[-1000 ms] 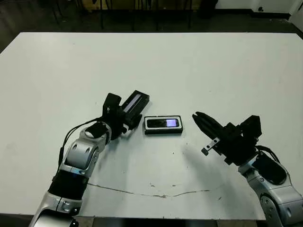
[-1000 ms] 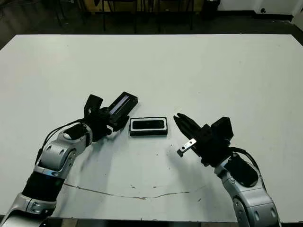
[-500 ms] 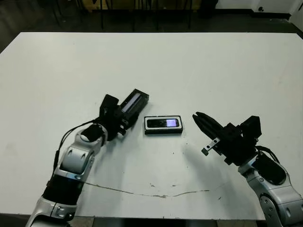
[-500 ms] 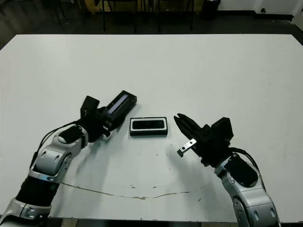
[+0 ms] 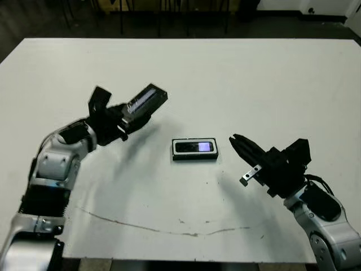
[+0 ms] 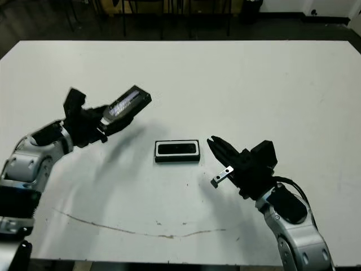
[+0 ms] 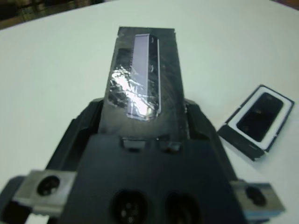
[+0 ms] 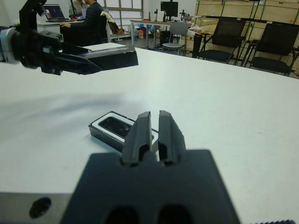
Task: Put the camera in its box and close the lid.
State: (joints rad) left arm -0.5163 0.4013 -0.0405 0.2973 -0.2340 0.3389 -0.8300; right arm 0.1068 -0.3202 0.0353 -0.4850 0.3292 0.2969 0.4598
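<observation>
left eye view: one lid [image 5: 144,101] is held clamped in the left gripper [image 5: 125,114], lifted off the table [image 5: 237,79], left and far of the one box [image 5: 194,149]. one camera [image 5: 194,147] is seated inside it. the right gripper [image 5: 239,144] is pinched together, empty, right of the box.

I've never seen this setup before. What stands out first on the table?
The left hand holds the lid raised off the table, left of and beyond the box. At the middle lies the open box with the camera inside. The right hand waits to the box's right, shut and empty.
</observation>
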